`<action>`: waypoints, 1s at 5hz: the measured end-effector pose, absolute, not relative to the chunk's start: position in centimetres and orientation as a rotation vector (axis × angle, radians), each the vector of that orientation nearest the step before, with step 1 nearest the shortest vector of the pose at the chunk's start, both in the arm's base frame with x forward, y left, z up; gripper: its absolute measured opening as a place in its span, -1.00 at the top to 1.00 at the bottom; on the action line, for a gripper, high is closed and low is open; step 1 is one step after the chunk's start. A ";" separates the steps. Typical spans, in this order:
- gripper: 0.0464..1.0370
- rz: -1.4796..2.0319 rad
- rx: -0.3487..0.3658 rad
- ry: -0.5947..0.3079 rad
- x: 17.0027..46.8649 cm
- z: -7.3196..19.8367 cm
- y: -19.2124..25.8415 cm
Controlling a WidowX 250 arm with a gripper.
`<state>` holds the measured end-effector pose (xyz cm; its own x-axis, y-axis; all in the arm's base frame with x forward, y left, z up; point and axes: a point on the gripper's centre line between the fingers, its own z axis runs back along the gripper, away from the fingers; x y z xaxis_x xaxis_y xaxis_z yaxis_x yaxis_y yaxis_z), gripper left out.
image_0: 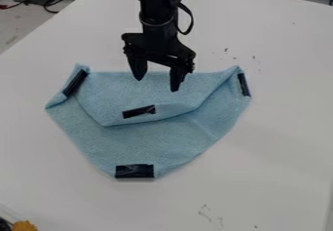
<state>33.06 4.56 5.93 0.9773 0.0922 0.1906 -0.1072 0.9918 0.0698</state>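
The black gripper [157,81] hangs from the top of the view over the upper part of a light blue cloth [156,144], its two fingers spread apart with nothing between them. The cloth lies on a white table, its upper layer folded down over the lower one. Strips of black tape mark it: one [139,111] on the folded flap just below the gripper, one [135,171] at the bottom corner, one [75,82] at the left corner and one [244,84] at the right corner.
The white table [280,142] extends around the cloth, with small dark marks near its front and behind the cloth. An orange-yellow object [25,225] sits at the bottom left corner. Cables [48,1] lie beyond the table at the upper left.
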 end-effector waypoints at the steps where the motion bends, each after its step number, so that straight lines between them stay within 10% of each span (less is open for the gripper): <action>1: -0.93 0.101 0.072 -0.161 32.9 5.0 4.4; 5: -0.93 0.092 0.008 -0.106 30.2 3.3 6.1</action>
<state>30.23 6.06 3.31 0.9901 0.0917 0.1060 -0.0926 0.9957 0.0029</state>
